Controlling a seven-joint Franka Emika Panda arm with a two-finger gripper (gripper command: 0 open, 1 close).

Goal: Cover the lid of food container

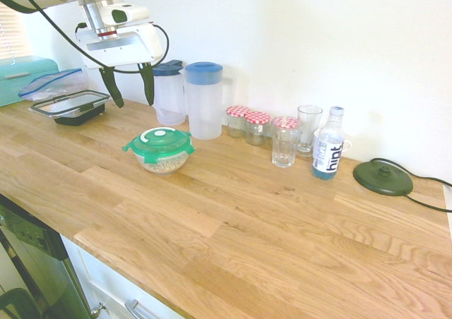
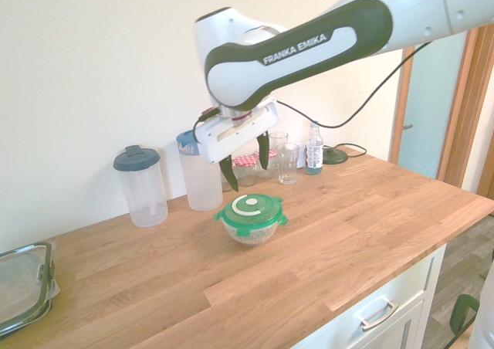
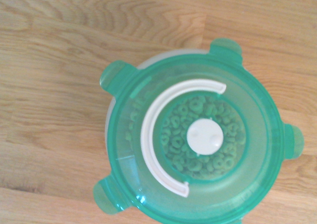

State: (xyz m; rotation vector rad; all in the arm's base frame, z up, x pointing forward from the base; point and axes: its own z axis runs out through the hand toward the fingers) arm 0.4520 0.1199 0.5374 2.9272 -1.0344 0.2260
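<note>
The white arm's two-finger gripper [image 1: 128, 86] hangs in the upper left of the first exterior view, dark fingers spread wide and holding nothing, in the air above the counter. Below it and to the right, near frame centre-left, the round translucent green plastic lid [image 1: 159, 141] with five clip tabs rests on top of the small round clear plastic food container [image 1: 162, 164] of beige cereal rings, standing on the wooden countertop [image 1: 282, 220].
</note>
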